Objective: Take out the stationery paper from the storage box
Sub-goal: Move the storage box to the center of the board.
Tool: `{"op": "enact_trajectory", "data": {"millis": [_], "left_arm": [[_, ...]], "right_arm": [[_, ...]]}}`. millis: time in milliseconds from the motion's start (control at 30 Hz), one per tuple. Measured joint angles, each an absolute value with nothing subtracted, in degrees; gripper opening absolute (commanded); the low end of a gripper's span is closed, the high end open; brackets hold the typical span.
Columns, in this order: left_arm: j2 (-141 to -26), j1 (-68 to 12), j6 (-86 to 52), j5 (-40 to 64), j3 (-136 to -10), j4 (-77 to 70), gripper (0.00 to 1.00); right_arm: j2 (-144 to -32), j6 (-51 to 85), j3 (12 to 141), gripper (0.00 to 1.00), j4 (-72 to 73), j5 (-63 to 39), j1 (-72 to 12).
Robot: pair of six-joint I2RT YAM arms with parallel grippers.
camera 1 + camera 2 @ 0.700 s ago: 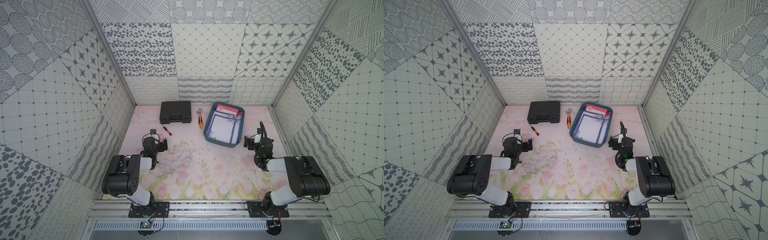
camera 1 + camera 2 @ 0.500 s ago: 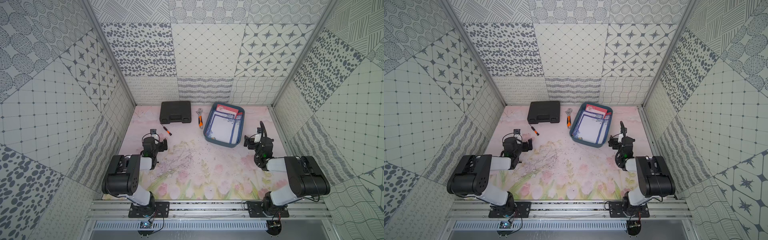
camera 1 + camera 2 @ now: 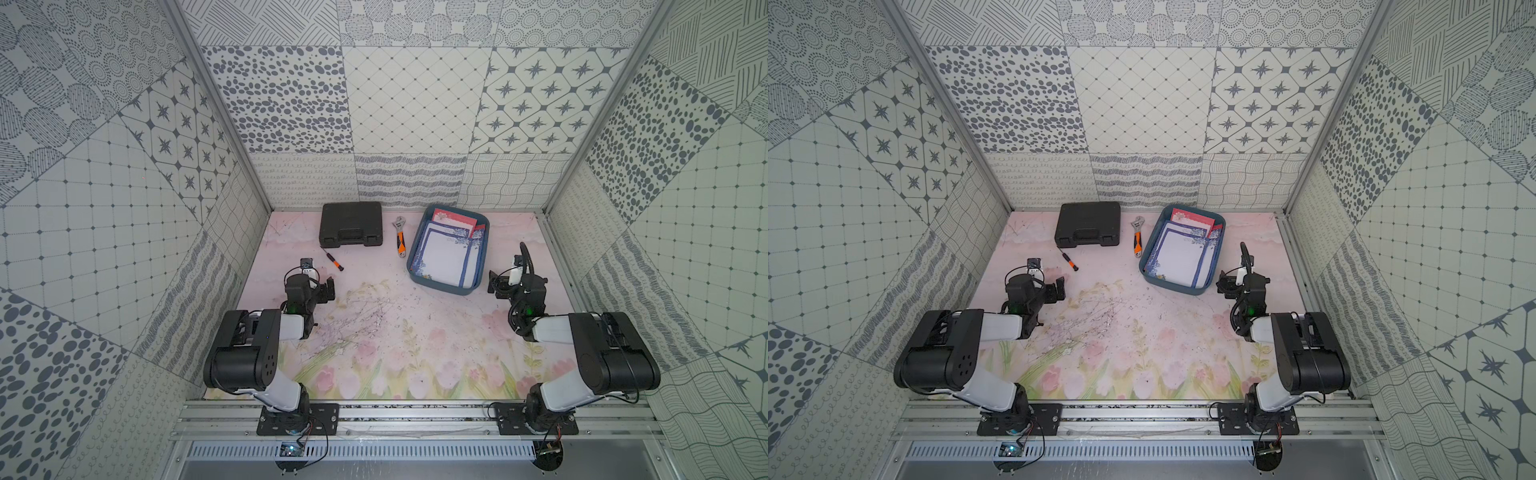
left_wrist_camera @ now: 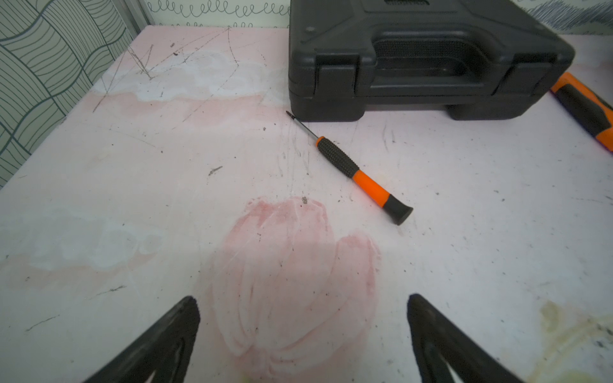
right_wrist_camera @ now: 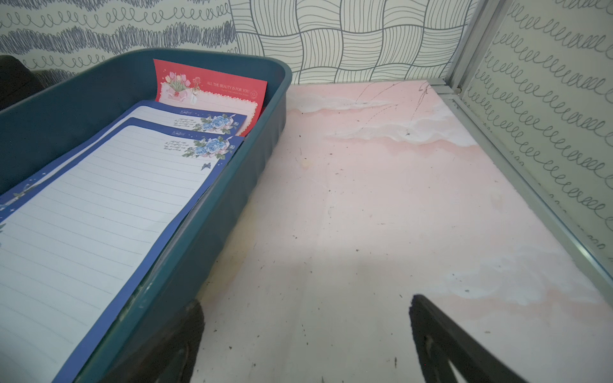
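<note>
Box [image 3: 441,287]: shallow teal plastic tray with rounded corners and low smooth walls, sitting on a scuffed pink floral worktop [image 3: 374,332]. Paper [image 3: 442,259] is inside the box: thin lined sheets with white centres and blue rose borders, loosely fanned. One red sheet leans on the far wall of the box. An orange-black wrench [image 3: 400,239] lies just left of the box, with a black moulded hard case [image 3: 351,224] and a slim screwdriver [image 3: 333,262] further left. Both arms are folded low.

Right hand [image 5: 305,305] is just beside the box's near right corner, fingers spread and empty; contact with the wall is unclear. Left hand [image 4: 302,305] is well left of the box, spread and empty.
</note>
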State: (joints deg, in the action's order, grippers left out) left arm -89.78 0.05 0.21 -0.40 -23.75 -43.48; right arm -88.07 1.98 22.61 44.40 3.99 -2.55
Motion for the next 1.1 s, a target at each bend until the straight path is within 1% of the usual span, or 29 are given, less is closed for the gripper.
{"op": "enact_trajectory", "data": {"millis": [767,800,833,867,967,1033,1100], "left_arm": [[-89.78,0.16,0.23,-0.36,-23.75,-43.48,0.99],[-89.78,0.16,0.21,-0.36,-23.75,-43.48,0.98],[-89.78,0.16,0.14,-0.36,-23.75,-43.48,0.93],[-89.78,0.16,0.43,-0.34,-23.75,-43.48,0.90],[-89.49,0.14,0.43,-0.38,-24.10,-42.89,0.89],[-87.81,0.03,0.40,-0.64,-26.06,-39.46,0.89],[-85.45,-0.23,0.14,-1.48,-29.82,-34.89,0.86]], "right_arm": [[-88.07,1.93,22.61,0.98,44.40,3.62,-2.52],[-88.07,1.93,22.61,0.98,44.40,3.64,-2.55],[-88.07,1.98,22.61,0.98,44.40,3.73,-2.55],[-88.05,2.07,22.63,0.98,44.40,3.99,-2.52],[-86.78,2.11,23.14,0.98,41.78,4.45,-2.52],[-83.31,2.11,24.60,0.98,36.34,5.04,-2.52],[-79.59,2.35,26.39,0.98,32.82,5.98,-2.52]]}}
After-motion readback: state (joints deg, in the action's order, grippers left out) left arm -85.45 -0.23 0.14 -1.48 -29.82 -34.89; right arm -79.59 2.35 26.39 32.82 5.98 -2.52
